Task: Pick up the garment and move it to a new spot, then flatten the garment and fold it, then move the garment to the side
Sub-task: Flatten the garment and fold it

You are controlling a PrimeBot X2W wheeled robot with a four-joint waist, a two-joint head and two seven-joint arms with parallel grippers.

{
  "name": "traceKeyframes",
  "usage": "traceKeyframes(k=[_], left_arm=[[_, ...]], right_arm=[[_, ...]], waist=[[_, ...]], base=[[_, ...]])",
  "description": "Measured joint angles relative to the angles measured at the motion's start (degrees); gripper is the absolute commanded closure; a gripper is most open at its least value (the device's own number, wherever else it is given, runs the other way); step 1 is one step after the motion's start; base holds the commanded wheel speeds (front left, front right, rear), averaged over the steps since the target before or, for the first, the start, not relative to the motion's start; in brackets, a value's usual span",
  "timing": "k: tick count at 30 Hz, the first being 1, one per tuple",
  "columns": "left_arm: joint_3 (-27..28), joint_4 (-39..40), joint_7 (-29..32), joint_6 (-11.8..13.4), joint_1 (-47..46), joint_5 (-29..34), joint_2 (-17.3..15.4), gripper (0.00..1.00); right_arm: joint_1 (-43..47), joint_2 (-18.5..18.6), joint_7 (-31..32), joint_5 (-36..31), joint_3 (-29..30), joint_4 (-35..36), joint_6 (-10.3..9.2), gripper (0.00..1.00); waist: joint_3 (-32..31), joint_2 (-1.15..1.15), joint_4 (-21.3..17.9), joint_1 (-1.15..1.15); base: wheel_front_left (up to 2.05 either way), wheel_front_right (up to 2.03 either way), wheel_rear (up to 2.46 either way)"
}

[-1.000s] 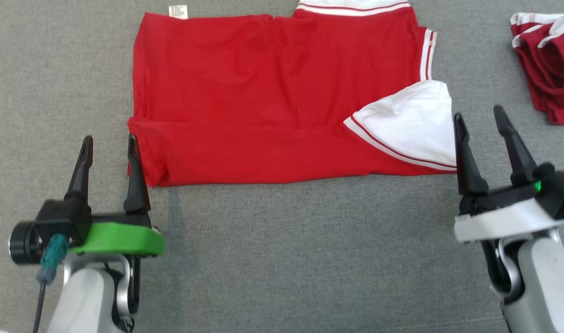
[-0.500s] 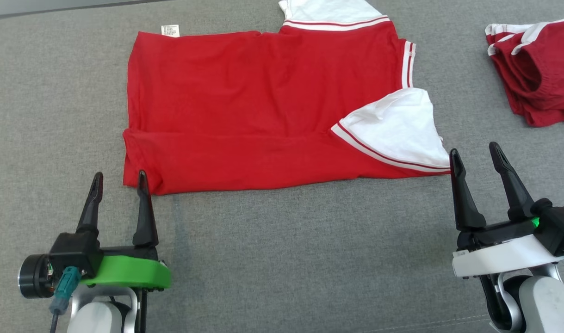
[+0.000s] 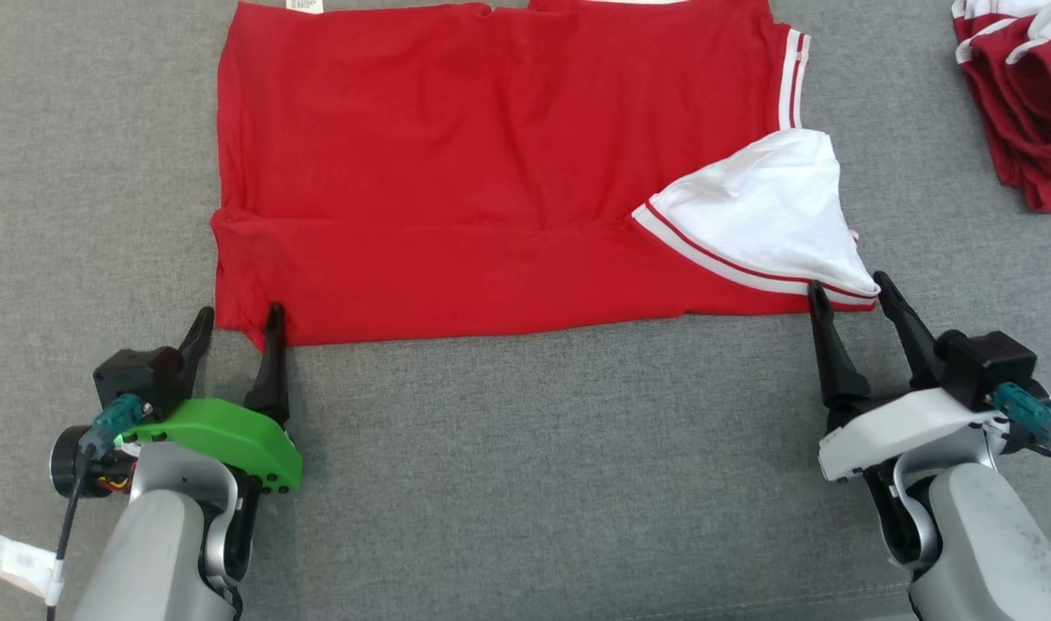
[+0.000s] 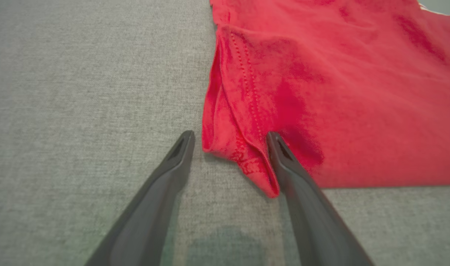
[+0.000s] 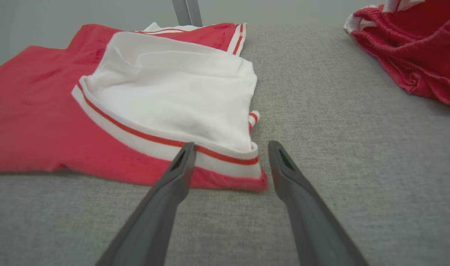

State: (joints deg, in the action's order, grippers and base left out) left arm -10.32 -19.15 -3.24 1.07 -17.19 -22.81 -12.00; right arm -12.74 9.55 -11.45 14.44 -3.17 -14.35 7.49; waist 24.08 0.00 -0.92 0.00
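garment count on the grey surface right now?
2. The red shirt lies spread out in the middle. A bunched red-and-white garment sits at the far right, cut off by the frame edge, so that heap may hide more.

The garment [image 3: 491, 155] runs off the head view's top edge.

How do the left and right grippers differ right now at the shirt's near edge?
The left gripper has a green mount and brackets the red hem corner of the garment; the right gripper has a white mount and brackets the white sleeve cuff. Both are open, nothing clamped.
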Motion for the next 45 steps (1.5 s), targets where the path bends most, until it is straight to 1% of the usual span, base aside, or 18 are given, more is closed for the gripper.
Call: traceKeyframes(k=[1, 2, 3, 4, 5, 9, 13, 18, 24, 29, 30, 31, 32, 33, 35, 39, 42, 45], left_arm=[[0.14, -0.79, -0.02, -0.29, -0.73, -0.43, 0.02, 0.0], [0.46, -1.55, -0.02, -0.92, -1.28, -1.35, 0.19, 0.45], [0.65, -1.97, -0.04, -1.26, -1.64, -2.04, 0.32, 1.0], [0.75, -2.61, -0.05, -1.62, -1.91, -2.15, 0.32, 1.0], [0.99, -3.07, -0.12, -1.92, -2.07, -2.72, 0.37, 1.0], [1.18, -3.37, -0.71, -2.88, -1.74, -4.17, 0.65, 1.0], [1.01, -1.47, -0.46, -2.92, 0.51, -4.47, 0.52, 1.0], [0.58, 5.15, 3.75, -2.27, 6.53, -5.3, -0.69, 1.0], [1.1, 16.06, 11.91, 0.8, 16.02, -7.35, -2.69, 1.0], [0.8, 24.17, 18.41, 3.96, 25.29, -9.25, -3.36, 1.0], [0.49, 24.43, 18.58, 4.01, 25.94, -9.26, -3.31, 0.59], [-0.14, 24.41, 18.62, 3.93, 26.19, -9.26, -3.15, 0.0], [-0.57, 24.2, 18.01, 3.88, 26.16, -9.37, -2.48, 0.0], [-0.73, 23.79, 16.42, 3.91, 25.92, -9.24, -1.43, 0.0], [-0.99, 22.91, 12.39, 4.27, 25.48, -7.19, -0.59, 0.0], [-1.58, 22.9, 3.41, 5.95, 22.69, -2.02, 1.25, 0.0], [-1.85, 23.97, -2.22, 7.49, 20.61, 2.14, 1.57, 0.0], [-1.89, 25.2, -5.27, 8.48, 18.58, 4.57, 1.52, 0.0]], right_arm=[[-1.08, 0.08, -0.14, 0.42, -0.69, -1.37, 0.0, 0.0], [-2.11, 0.26, -0.24, 0.94, -1.41, -2.76, 0.0, 0.0], [-2.86, 0.4, -0.24, 1.54, -1.8, -3.88, 0.0, 0.1], [-3.54, 0.55, -0.25, 2.21, -2.19, -4.92, 0.0, 0.63], [-4.14, 0.73, -0.35, 2.9, -2.38, -5.9, 0.0, 1.0], [-4.89, 1.49, -0.96, 5.15, -4.09, -7.42, 0.08, 1.0], [-3.55, 2.57, -1.67, 6.98, -4.04, -6.89, 0.08, 1.0], [2.49, 3.64, -1.68, 8.18, -2.92, -2.13, 0.07, 1.0], [12.41, 3.66, 1.91, 8.28, -0.53, 6.45, 0.07, 1.0], [20.4, 2.44, 6.58, 7.66, 1.54, 11.89, 0.07, 1.0], [20.82, 2.23, 7.12, 7.67, 1.63, 12.07, 0.07, 0.83], [21.0, 2.08, 7.37, 7.66, 1.74, 12.14, 0.07, 0.54], [21.0, 2.09, 7.34, 7.56, 1.76, 12.37, 0.05, 0.0], [20.99, 2.18, 6.93, 7.19, 1.78, 12.66, 0.05, 0.0], [20.78, 2.15, 5.21, 5.83, 2.08, 13.43, 0.04, 0.0], [18.73, 1.74, 3.19, 2.77, 3.21, 17.66, 0.04, 0.0], [16.96, 0.88, 2.85, 1.12, 3.96, 22.49, 0.04, 0.0], [15.98, -0.02, 4.3, -0.21, 4.33, 26.72, 0.04, 0.0]], waist=[[0.29, 0.0, 0.05, 0.0], [0.51, 0.0, 0.11, 0.0], [0.63, 0.0, 0.2, 0.0], [0.68, 0.0, 0.34, 0.0], [0.65, 0.0, 0.49, 0.0], [0.16, 0.0, 0.96, 0.0], [-0.68, 0.0, 1.41, 0.0], [-2.66, 0.0, 2.0, 0.0], [-5.68, 0.0, 2.64, 0.0], [-8.7, 0.0, 3.09, 0.0], [-9.02, 0.0, 3.13, 0.0], [-9.36, 0.0, 3.19, 0.0], [-9.63, 0.0, 3.25, 0.0], [-9.82, 0.0, 3.34, 0.0], [-10.05, 0.0, 3.33, 0.0], [-10.42, 0.0, 2.79, 0.0], [-10.68, 0.0, 2.21, 0.0], [-10.96, 0.0, 1.72, 0.0]], base=[[0.0, 0.0, 0.0], [0.0, 0.0, 0.0], [0.0, 0.0, 0.0], [0.0, 0.0, 0.0], [0.0, 0.0, 0.0], [0.0, 0.0, 0.0], [0.0, 0.0, 0.0], [0.0, 0.0, 0.0], [0.0, 0.0, 0.0], [0.0, 0.0, 0.0], [0.0, 0.0, 0.0], [0.0, 0.0, 0.0], [0.0, 0.0, 0.0], [0.0, 0.0, 0.0], [0.0, 0.0, 0.0], [0.0, 0.0, 0.0], [0.0, 0.0, 0.0], [0.0, 0.0, 0.0]])
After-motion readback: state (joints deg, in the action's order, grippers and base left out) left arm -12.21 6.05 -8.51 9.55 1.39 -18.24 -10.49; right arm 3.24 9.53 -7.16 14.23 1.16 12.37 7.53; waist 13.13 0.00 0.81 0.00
